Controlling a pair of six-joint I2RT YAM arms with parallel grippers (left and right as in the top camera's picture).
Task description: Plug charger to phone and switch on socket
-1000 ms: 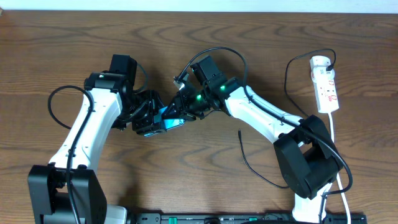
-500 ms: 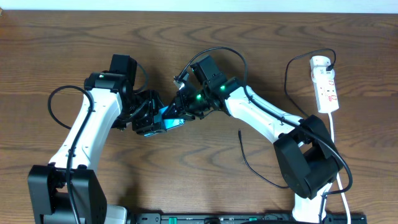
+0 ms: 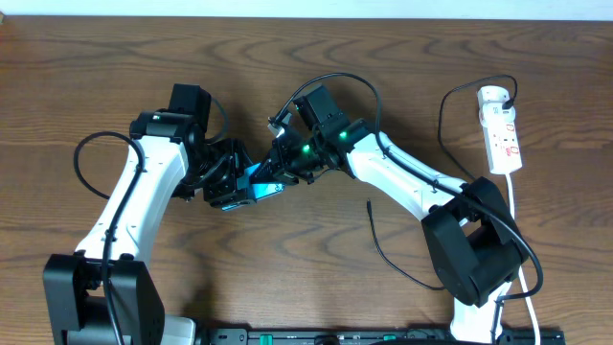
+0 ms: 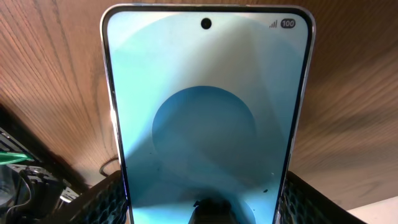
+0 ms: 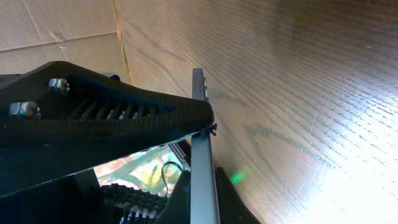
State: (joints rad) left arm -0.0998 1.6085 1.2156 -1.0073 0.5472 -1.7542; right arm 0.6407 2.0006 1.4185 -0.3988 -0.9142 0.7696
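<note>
Phone (image 4: 208,118) sits clamped in left gripper (image 3: 230,187) (right gripper (image 3: 279,176) pinching its edge).

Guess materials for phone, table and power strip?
Phone: glossy glass front, going by the soft reflections on the screen; thin pale frame, likely metal. Table: brown wood grain with a satin sheen, possibly veneer or laminate. Power strip: smooth white casing, looks like moulded plastic.

Phone (image 3: 257,182) left of socket (image 3: 502,134)
</note>
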